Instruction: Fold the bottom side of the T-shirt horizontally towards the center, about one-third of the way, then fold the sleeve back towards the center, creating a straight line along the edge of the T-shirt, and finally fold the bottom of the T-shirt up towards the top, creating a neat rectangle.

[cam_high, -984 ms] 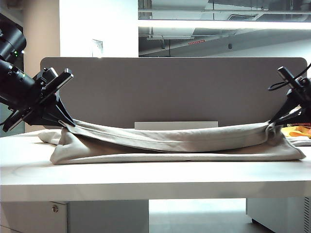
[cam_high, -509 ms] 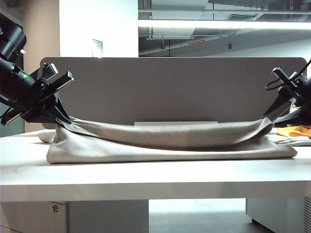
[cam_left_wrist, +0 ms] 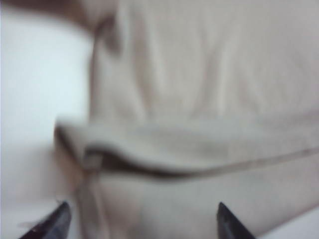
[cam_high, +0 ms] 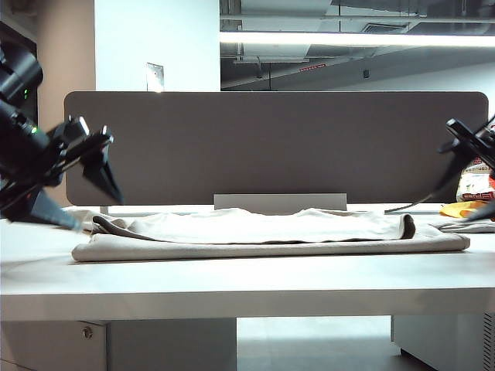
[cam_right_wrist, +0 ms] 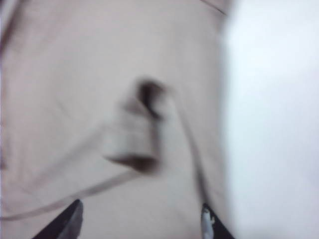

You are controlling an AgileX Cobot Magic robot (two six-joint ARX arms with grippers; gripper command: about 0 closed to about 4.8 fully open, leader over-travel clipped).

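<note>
Between the two grippers the T-shirt [cam_high: 271, 234] lay flat on the table [cam_high: 247, 282], folded lengthwise into a long band with an upper layer resting on a wider lower one. The left gripper [cam_high: 91, 197] hung just above and beside the shirt's left end, its two dark fingers spread wide and holding nothing; the motion blur made its outline soft. In its wrist view the fingertips [cam_left_wrist: 60, 219] stood well apart over the beige cloth [cam_left_wrist: 199, 99], with a folded hem running across beneath them. The right gripper [cam_high: 464, 174] hovered above and just beyond the shirt's right end, near a yellow cloth [cam_high: 456, 209] at the table's edge. Its wrist view showed both fingertips [cam_right_wrist: 72, 214] apart, nothing between them, above the shirt's folded corner [cam_right_wrist: 139, 134], bare tabletop off to one side. Behind the shirt stood a grey partition panel [cam_high: 271, 143].
</note>
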